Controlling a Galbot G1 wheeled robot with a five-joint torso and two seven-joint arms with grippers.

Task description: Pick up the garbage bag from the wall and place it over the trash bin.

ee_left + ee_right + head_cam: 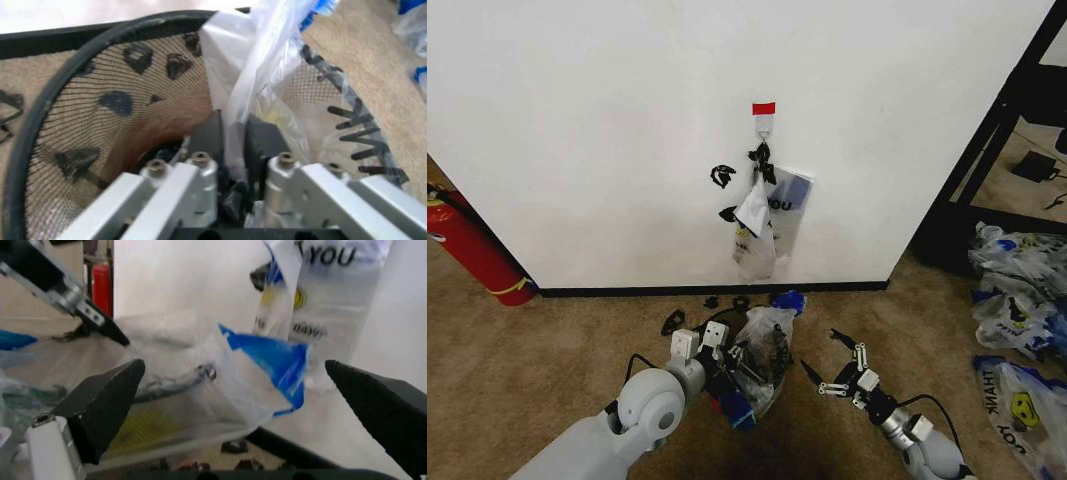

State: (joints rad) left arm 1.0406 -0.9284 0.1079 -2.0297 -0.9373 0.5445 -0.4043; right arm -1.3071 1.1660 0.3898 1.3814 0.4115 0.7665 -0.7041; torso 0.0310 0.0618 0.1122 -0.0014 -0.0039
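Head view gave us the general layout: the white wall (627, 130) filled the upper part of the frame, with a red tape strip (763, 107) and a small hook (765, 127) near top centre. Whitish printed bags (765, 220) hung from that hook down toward the black baseboard (627, 291). A red fire extinguisher (472, 250) stood at the left edge, and heaped printed bags (1017, 320) lay on the carpet (547, 350) at the right edge.

At lower centre we found the trash bin (762, 375) on the carpet, with the garbage bag (765, 345) draped over it, see-through plastic bunched above the rim and a blue patch at its lower left. The left gripper (717, 365) sat at lower centre-left, against the bin's left side.

In the left wrist view we noted the bin's black mesh wall (100, 125) curving across the left half of the frame, and a fold of the bag (253, 75) running from the upper right down between the two dark pads (207, 137), which were closed on the plastic.

The right gripper (845, 372) was at lower centre-right of the head view, just beside the bin and clear of it. In the right wrist view its fingers (107, 400) stood wide apart, holding nothing, with the bag's blue edge (280, 360) in the middle of the frame between them
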